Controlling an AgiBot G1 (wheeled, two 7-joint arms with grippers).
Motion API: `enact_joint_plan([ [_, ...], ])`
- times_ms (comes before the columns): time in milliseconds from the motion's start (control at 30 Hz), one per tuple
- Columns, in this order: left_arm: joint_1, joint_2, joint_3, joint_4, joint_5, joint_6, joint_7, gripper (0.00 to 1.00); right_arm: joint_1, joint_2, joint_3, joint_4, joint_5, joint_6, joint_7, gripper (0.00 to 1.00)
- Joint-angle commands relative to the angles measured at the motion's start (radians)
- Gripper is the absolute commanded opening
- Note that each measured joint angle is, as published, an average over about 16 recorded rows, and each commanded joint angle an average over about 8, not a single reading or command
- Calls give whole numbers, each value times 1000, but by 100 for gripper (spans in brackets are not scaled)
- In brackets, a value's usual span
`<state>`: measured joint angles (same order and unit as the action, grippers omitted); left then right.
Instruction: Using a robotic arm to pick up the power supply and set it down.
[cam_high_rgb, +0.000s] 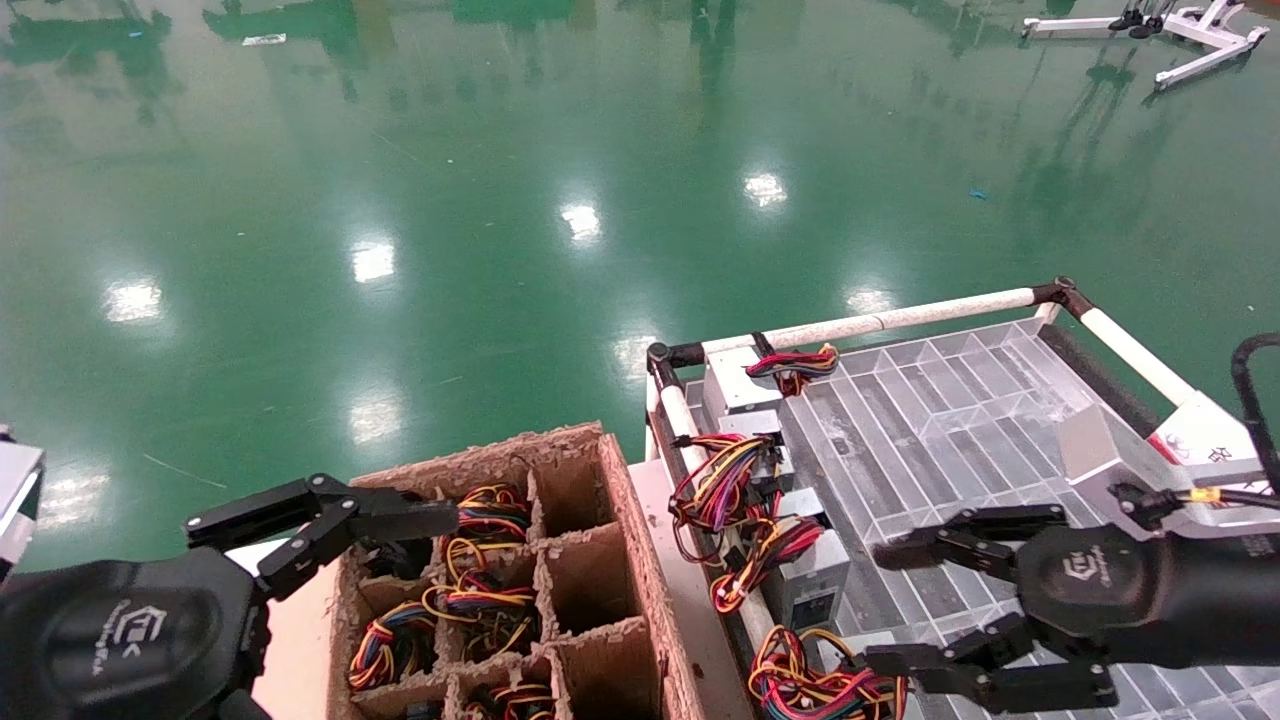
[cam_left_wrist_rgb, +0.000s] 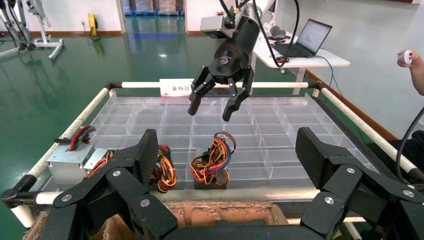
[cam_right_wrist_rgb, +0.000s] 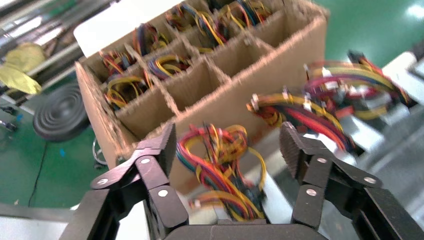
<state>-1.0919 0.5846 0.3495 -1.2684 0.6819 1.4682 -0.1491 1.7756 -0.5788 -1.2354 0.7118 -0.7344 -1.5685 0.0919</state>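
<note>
The power supply (cam_high_rgb: 812, 686) nearest me lies at the clear tray's left edge, a silver-grey box (cam_left_wrist_rgb: 202, 167) under a bunch of red, yellow and black wires (cam_right_wrist_rgb: 220, 165). The robotic arm's right gripper (cam_high_rgb: 876, 608) hovers open just right of it and a little above the tray. In the right wrist view the wire bunch sits between the spread fingers (cam_right_wrist_rgb: 162, 147) without touching them. From the left wrist view the right gripper (cam_left_wrist_rgb: 214, 106) hangs over the tray behind the supply. My left gripper (cam_high_rgb: 385, 528) is open over the cardboard box.
More power supplies (cam_high_rgb: 812, 578) line the tray's left edge. The clear compartment tray (cam_high_rgb: 960, 420) has a white tube frame (cam_high_rgb: 880, 322). A divided cardboard box (cam_high_rgb: 590, 560) on the left holds several wire bundles. Green floor lies beyond.
</note>
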Motion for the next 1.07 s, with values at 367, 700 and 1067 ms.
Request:
enact_joint_plan([
  [367,0,0,0,0,0,0,0,100,-167,-8,228,137,1,17,23,100],
  [700,0,0,0,0,0,0,0,100,-307,-14,419,251,2,32,42,100],
  [1067,0,0,0,0,0,0,0,100,-440,-20,600,359,2,46,60,100],
])
